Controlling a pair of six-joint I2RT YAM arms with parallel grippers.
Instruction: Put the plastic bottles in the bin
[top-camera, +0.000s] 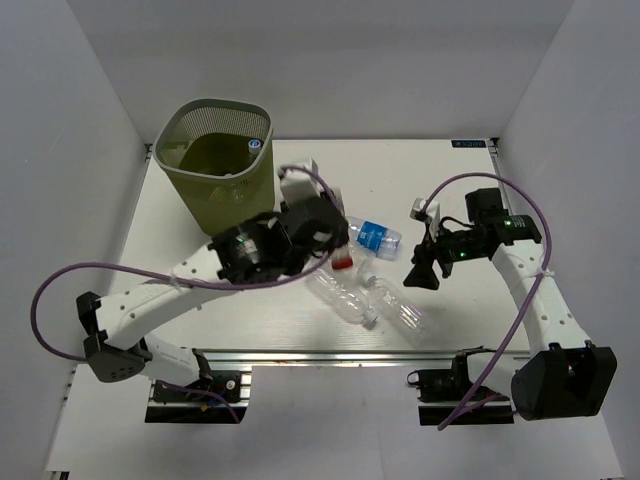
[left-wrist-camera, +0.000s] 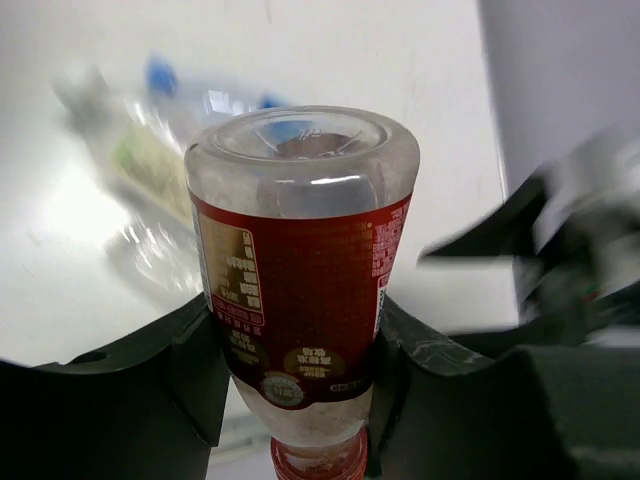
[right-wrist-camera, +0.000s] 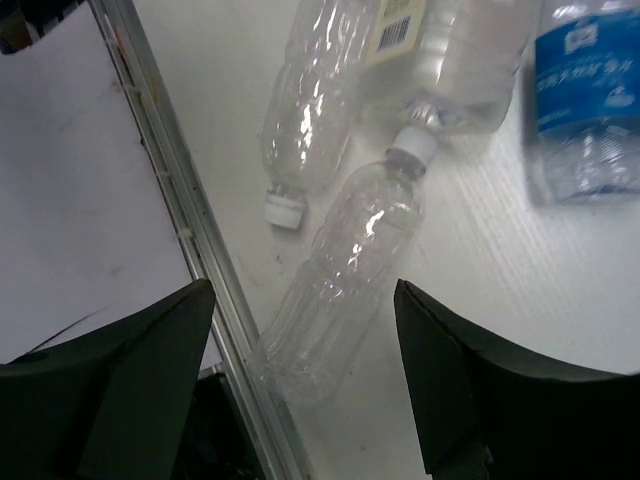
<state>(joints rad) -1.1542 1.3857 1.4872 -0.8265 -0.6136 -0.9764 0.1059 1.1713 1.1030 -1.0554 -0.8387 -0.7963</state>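
Note:
My left gripper (top-camera: 332, 243) is shut on the red-labelled, red-capped plastic bottle (left-wrist-camera: 300, 290), with the base toward the wrist camera; the red cap (top-camera: 343, 263) shows below the gripper in the top view. It hangs above the table to the right of the olive-green mesh bin (top-camera: 215, 160). My right gripper (right-wrist-camera: 305, 370) is open and empty above a plain clear bottle (right-wrist-camera: 345, 270). Another plain bottle (right-wrist-camera: 305, 110), a cream-labelled bottle (right-wrist-camera: 440, 50) and a blue-labelled bottle (right-wrist-camera: 590, 100) lie beyond. The top view shows the blue-labelled bottle (top-camera: 378, 236), two clear ones (top-camera: 340, 297) (top-camera: 395, 302) and the right gripper (top-camera: 420, 270).
A bottle with a blue cap (top-camera: 255, 143) lies inside the bin. The aluminium rail of the table's near edge (right-wrist-camera: 180, 230) runs close beside the plain bottles. White walls enclose the table on the left, back and right.

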